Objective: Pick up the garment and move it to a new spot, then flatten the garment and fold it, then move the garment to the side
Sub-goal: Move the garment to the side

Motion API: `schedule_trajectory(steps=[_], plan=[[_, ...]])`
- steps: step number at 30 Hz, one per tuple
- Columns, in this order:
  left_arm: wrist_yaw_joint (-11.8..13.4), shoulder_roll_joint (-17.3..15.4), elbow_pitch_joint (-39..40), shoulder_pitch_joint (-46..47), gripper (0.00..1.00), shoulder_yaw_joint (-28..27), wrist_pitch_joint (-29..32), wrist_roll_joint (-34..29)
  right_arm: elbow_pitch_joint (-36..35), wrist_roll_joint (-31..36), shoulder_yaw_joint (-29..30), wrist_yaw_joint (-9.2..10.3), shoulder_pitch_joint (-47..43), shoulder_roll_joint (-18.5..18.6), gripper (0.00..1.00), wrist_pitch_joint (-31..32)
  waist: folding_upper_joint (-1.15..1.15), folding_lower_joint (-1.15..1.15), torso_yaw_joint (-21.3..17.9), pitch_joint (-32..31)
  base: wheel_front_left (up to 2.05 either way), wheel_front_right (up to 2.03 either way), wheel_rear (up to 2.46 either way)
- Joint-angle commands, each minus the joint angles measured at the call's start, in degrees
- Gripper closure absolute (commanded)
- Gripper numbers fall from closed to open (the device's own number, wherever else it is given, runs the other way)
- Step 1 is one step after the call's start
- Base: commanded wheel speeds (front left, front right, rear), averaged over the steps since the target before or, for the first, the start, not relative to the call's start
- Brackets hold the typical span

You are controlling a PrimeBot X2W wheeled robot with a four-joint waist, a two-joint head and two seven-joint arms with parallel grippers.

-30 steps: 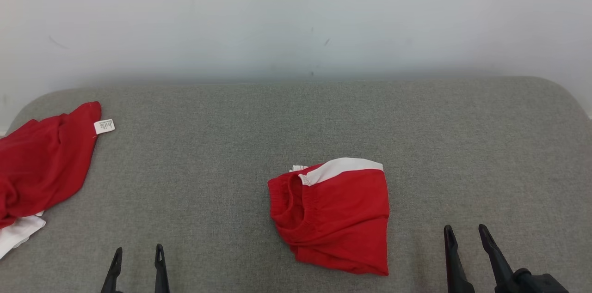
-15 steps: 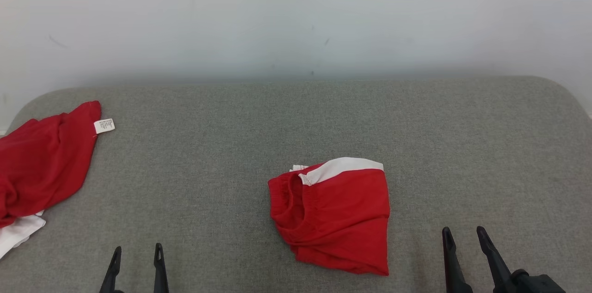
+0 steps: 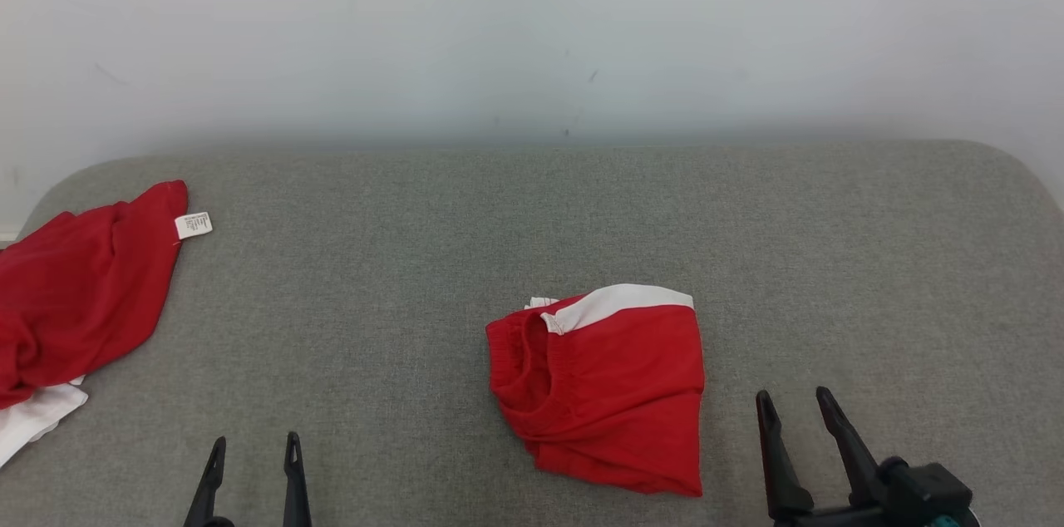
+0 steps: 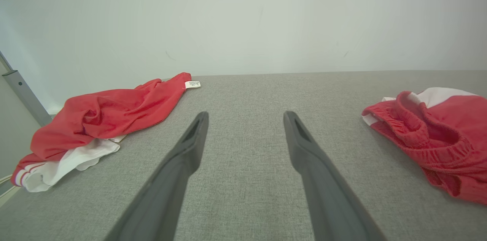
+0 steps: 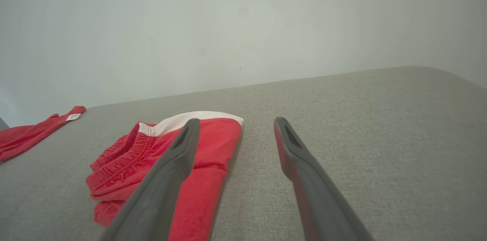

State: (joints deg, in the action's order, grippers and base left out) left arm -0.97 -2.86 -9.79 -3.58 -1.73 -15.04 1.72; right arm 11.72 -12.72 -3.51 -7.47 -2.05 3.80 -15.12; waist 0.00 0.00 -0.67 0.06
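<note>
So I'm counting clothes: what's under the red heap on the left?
White cloth pokes out from under the red heap at its near end. Whether it is a separate piece is hidden.

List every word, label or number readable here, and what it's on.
On the tag of the crumpled garment: rows of print, too small to read.
On the folded garment: no writing seen.
Nothing else here carries text.

The right gripper (image 3: 792,394) has edged leftward toward the folded garment (image 3: 607,394).
</note>
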Motion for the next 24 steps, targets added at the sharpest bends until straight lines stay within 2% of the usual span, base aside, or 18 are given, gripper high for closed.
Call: schedule_trajectory(steps=[1, 6, 15, 19, 24], plan=[[0.2, 0.0, 0.2, -0.3, 0.00, 0.2, -0.2, 0.0, 0.8, -0.1, -0.6, -0.06, 1.5, 0.4, 0.00, 0.0, 0.00, 0.00, 0.0, 0.0, 0.00, 0.00, 0.00], [0.3, 0.0, 0.1, -0.4, 0.00, 0.8, -0.2, 0.0, 10.3, 0.7, -3.1, -0.06, 8.7, 1.0, 0.00, 0.0, 0.00, 0.00, 0.5, -0.1, 0.00, 0.00, 0.00], [0.2, 0.0, -0.3, -0.3, 0.00, 1.8, -0.2, 0.2, 31.6, -0.2, -4.4, -0.06, 23.5, 0.0, 0.00, 7.2, 0.00, 0.00, 2.2, 0.4, 0.00, 0.00, 0.00], [0.1, 0.0, -0.7, -0.3, 0.00, 2.2, -0.2, 0.6, 39.1, -1.7, -4.1, -0.06, 26.2, -0.5, 0.00, 8.2, 0.00, 0.00, 3.1, 0.6, 0.00, 0.00, 0.00], [0.3, 0.0, -0.6, -0.1, 0.00, 2.1, -0.2, 0.7, 44.9, -6.2, -5.1, -0.06, 28.4, -0.8, 0.00, 8.1, 0.00, 0.00, 3.4, 1.1, 0.00, 0.00, 0.00]])
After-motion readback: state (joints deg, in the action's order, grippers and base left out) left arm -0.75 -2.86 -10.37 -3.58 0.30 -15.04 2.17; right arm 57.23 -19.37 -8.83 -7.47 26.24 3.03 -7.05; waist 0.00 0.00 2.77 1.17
